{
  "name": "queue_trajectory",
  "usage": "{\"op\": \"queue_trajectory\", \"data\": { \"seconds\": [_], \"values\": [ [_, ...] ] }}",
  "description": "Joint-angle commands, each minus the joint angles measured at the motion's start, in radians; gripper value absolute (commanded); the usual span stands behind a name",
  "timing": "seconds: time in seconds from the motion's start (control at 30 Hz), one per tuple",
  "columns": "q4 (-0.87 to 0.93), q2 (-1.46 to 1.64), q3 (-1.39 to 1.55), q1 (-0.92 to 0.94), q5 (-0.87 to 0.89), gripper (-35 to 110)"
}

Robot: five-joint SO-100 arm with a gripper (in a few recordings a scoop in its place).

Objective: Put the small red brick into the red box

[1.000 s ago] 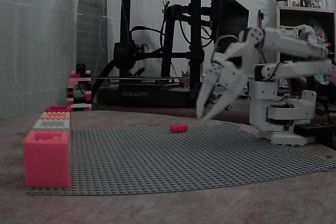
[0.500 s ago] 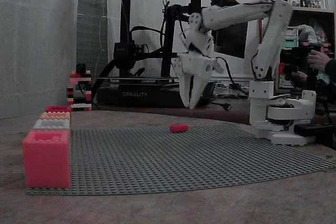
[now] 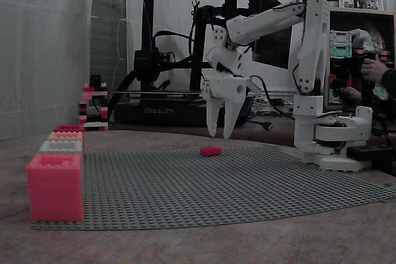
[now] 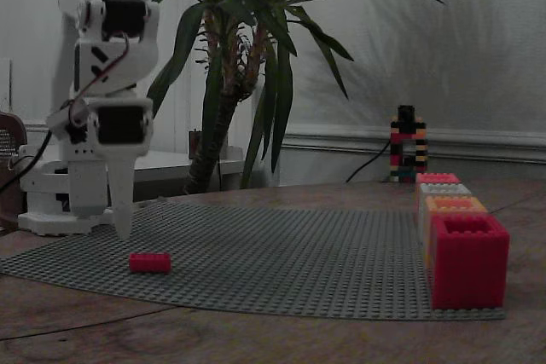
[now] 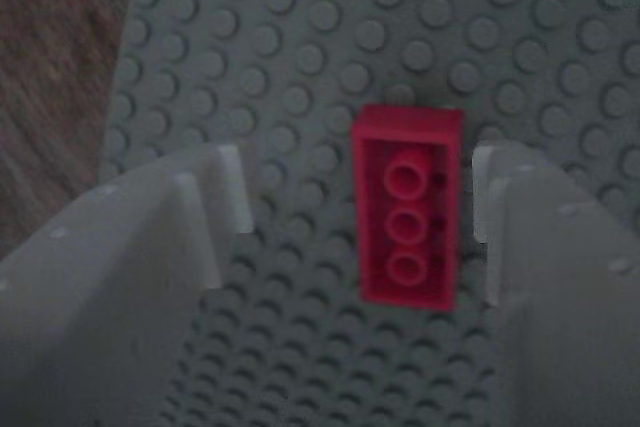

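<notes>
Small red brick (image 3: 211,151) lies flat on the grey studded baseplate (image 3: 247,190), apart from everything else. Above it the white arm (image 3: 309,41) reaches out from its base, wrist bent so the claw (image 3: 219,133) points straight down, spread open and empty. From the wrist view the brick (image 5: 408,205) sits between the fingers (image 5: 550,277), nearer the right one, its underside tubes showing. Another fixed view shows the red box (image 4: 437,179) far in the row of boxes.

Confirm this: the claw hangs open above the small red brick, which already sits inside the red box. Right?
Not quite. The claw does hang open above the small red brick, but in both fixed views the brick lies on the grey baseplate, far from the red box.
</notes>
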Motion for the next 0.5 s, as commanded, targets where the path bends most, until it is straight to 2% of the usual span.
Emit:
{"op": "queue_trajectory", "data": {
  "seconds": [0.0, 0.47],
  "values": [
    [-0.005, 0.003, -0.049, -0.003, 0.017, 18],
    [-0.069, -0.071, -0.049, -0.097, 0.061, 18]
  ]
}}
